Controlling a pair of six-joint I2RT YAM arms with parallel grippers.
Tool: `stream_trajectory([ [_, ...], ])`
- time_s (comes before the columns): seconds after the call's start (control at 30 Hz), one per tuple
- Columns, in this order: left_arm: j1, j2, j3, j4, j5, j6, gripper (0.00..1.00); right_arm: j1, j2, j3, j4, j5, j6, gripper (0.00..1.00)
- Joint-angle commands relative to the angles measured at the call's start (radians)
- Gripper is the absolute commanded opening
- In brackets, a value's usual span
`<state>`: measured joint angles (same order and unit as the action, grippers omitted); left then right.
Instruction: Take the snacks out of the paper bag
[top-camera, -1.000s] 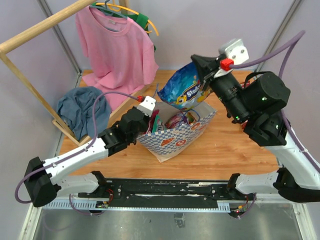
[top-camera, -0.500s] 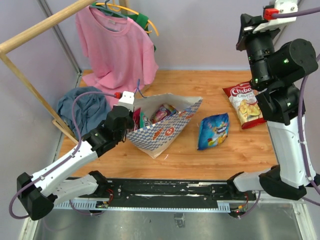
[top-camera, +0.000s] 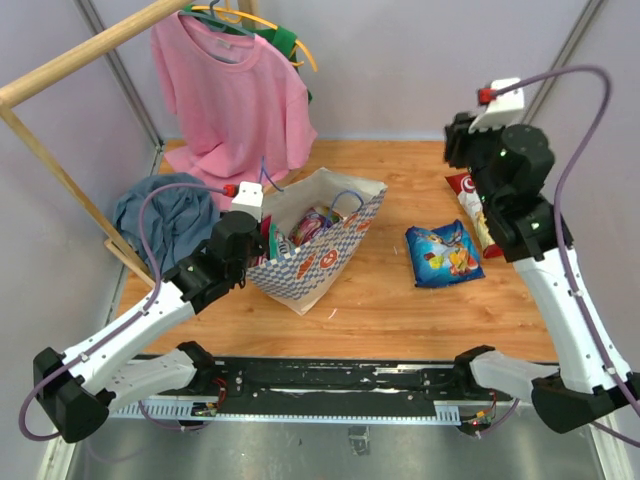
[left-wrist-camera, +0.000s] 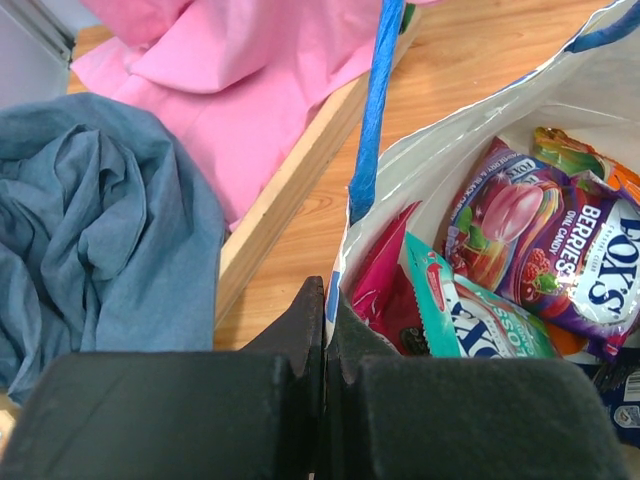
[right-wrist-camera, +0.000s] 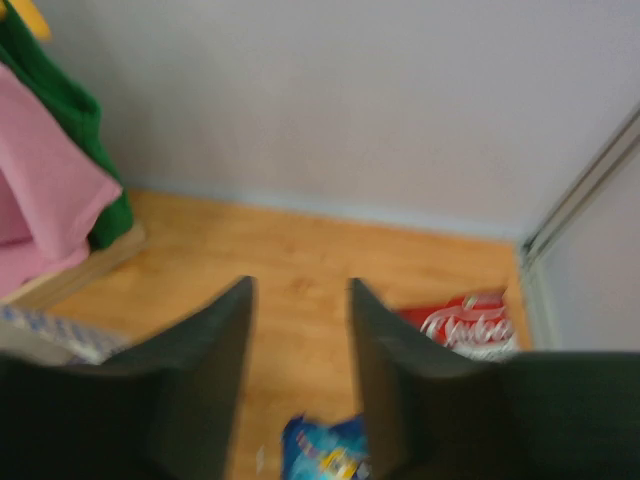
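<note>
The paper bag (top-camera: 325, 255), checkered blue and white, stands open on the table left of centre. My left gripper (top-camera: 262, 238) is shut on its near-left rim (left-wrist-camera: 340, 270), beside the blue cord handle (left-wrist-camera: 375, 110). Inside lie several snacks: a purple berries packet (left-wrist-camera: 545, 235), a teal packet (left-wrist-camera: 470, 315) and a pink-red one (left-wrist-camera: 385, 285). A blue snack bag (top-camera: 445, 253) and a red-white chips packet (top-camera: 466, 200) lie on the table to the right. My right gripper (right-wrist-camera: 300, 290) hangs open and empty above them, blurred in the right wrist view.
A pink T-shirt (top-camera: 235, 95) hangs from a wooden rack (top-camera: 60, 75) at the back left, with a blue-grey cloth (top-camera: 160, 220) heaped at its base. The rack's low rail (left-wrist-camera: 290, 190) runs close beside the bag.
The blue bag that my right gripper held above the paper bag now lies on the table. The right gripper has opened and its arm has swung right. The paper bag has shifted left.
</note>
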<state>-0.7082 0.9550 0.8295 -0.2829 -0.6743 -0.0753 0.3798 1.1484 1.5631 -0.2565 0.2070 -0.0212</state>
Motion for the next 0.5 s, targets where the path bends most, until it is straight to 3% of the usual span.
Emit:
stream_trajectory([
  [0.0,0.011,0.002,0.002,0.049,-0.004,-0.004,0.0,-0.031,-0.091,-0.205,-0.069,-0.001,0.139,0.72],
  [0.07,0.01,0.003,-0.002,0.056,0.008,-0.004,0.01,-0.032,-0.122,-0.289,-0.153,-0.015,0.201,0.93],
  [0.13,0.01,0.004,-0.002,0.058,0.019,-0.005,0.01,-0.032,-0.161,-0.382,-0.238,-0.004,0.279,1.0],
  [0.37,0.01,-0.004,0.008,0.053,0.09,-0.027,0.01,-0.032,-0.286,-0.661,-0.502,0.108,0.608,0.98],
  [0.47,0.01,0.01,0.011,0.054,0.127,-0.043,0.0,-0.032,-0.266,-0.76,-0.517,0.107,0.731,0.98],
])
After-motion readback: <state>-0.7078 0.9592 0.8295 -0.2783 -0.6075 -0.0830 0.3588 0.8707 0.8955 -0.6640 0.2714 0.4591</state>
